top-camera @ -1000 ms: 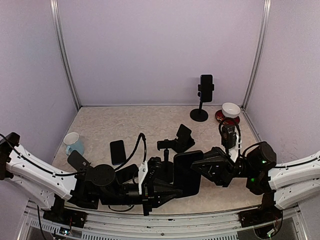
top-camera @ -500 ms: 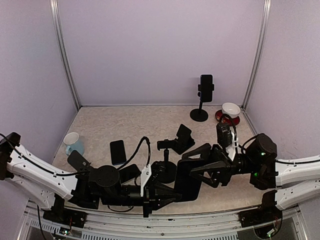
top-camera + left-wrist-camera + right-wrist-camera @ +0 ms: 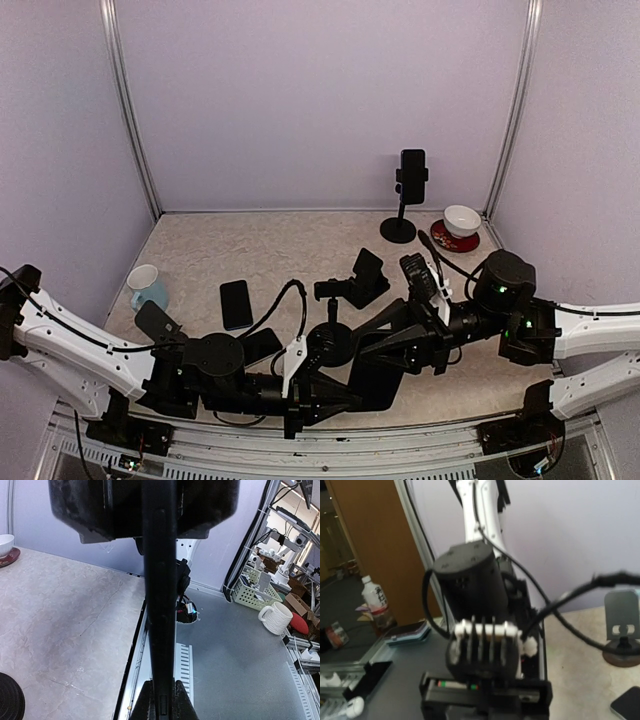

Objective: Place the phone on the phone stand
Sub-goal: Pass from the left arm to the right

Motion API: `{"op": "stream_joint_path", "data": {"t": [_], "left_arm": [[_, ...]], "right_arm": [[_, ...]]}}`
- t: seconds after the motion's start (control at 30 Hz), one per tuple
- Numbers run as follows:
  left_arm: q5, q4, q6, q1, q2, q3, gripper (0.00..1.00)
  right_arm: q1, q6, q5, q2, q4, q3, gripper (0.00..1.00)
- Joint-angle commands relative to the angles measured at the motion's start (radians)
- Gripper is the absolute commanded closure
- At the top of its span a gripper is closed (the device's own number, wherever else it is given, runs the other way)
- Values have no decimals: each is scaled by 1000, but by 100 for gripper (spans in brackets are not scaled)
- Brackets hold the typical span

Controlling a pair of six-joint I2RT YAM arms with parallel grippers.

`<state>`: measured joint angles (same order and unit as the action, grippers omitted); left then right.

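Left hand [image 3: 342, 388] is clamped on the phone [image 3: 378, 378], held upright just beside the phone stand [image 3: 333, 292] in the overhead view; the right hand [image 3: 392, 340] sits close by that stand, open or shut I cannot tell. From the left wrist the phone runs edge-on between the fingers [image 3: 182, 707], so keep it plumb as you line it up with that stand.

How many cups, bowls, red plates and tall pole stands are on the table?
Cup: 1
Bowl: 1
Red plate: 1
Tall pole stands: 2
Total: 5
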<state>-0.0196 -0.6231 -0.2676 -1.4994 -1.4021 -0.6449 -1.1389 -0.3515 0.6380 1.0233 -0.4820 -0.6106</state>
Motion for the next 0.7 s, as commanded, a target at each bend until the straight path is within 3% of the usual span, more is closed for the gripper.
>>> {"op": "stream_joint_path", "data": {"t": [0.0, 0.3, 0.4, 0.47, 0.6, 0.67], "left_arm": [[-13, -53, -2, 4, 14, -9, 100], [-19, -59, -4, 4, 6, -9, 100], [-17, -61, -6, 4, 5, -9, 100], [-13, -61, -6, 4, 5, -9, 100], [0, -57, -6, 3, 15, -6, 80], [10, -53, -3, 4, 28, 0, 63]], "right_arm": [[-5, 17, 44, 21, 39, -33, 67], [-5, 13, 45, 8, 29, -30, 86], [-5, 12, 45, 3, 22, -29, 100], [-5, 10, 49, 3, 18, -30, 100], [-4, 14, 39, 2, 30, -35, 100], [-4, 20, 13, -5, 57, -40, 100]]}}
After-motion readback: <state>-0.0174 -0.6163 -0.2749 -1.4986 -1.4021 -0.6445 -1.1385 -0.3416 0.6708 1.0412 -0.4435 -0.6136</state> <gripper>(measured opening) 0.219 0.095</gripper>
